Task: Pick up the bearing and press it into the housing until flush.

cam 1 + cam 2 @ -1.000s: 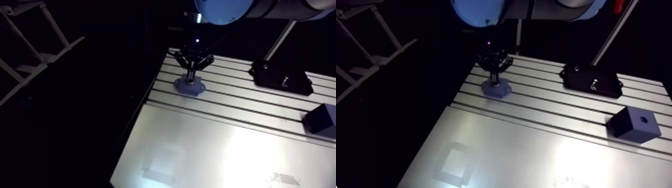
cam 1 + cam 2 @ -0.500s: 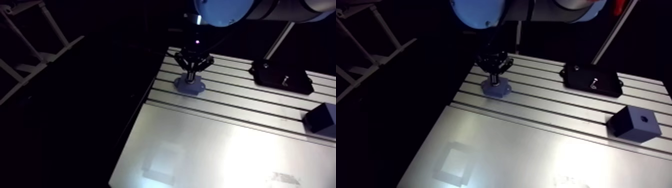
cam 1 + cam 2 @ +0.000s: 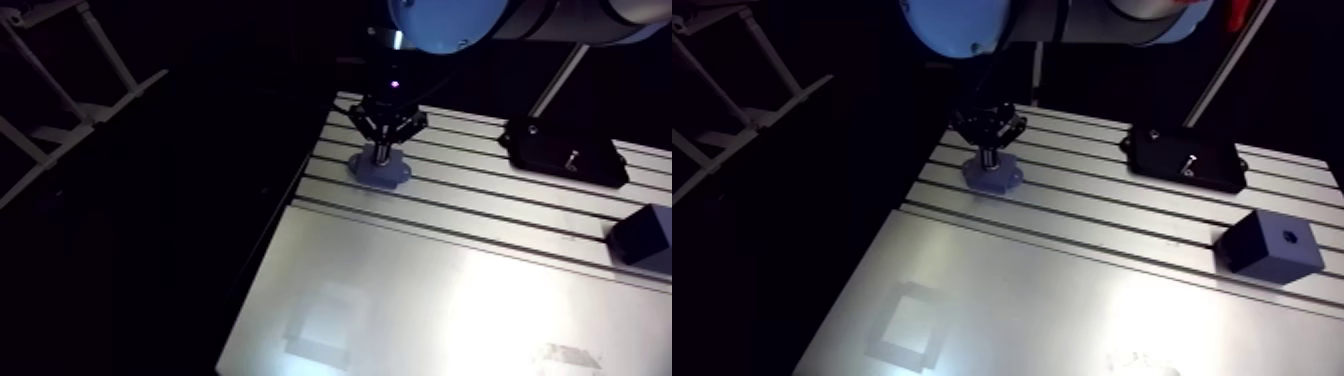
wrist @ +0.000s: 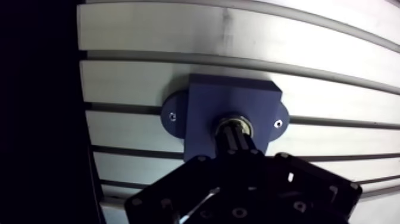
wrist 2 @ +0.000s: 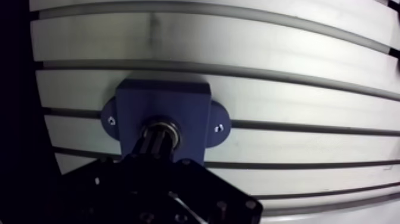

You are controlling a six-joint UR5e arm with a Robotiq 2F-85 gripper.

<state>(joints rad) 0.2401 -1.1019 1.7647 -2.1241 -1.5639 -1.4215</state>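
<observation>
tool [image 4: 234, 133] fingers together, tips on bearing [image 4: 243, 123] in blue housing [image 4: 205, 104].

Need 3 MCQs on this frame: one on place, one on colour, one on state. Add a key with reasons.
1. The gripper is over:
A) the housing
B) the dark cube
C) the black plate

2. The housing is:
A) red
B) blue
C) white

3. The bearing is:
A) lying loose beside the housing
B) at the housing's centre bore
C) held high above the housing

Key:
1 A: the wrist view shows the housing right under the gripper, and the arm view shows the dark cube and the black plate far off to the side.
2 B: its body and both flanges are blue.
3 B: a metal ring sits at the bore, at the gripper's tip.
</observation>
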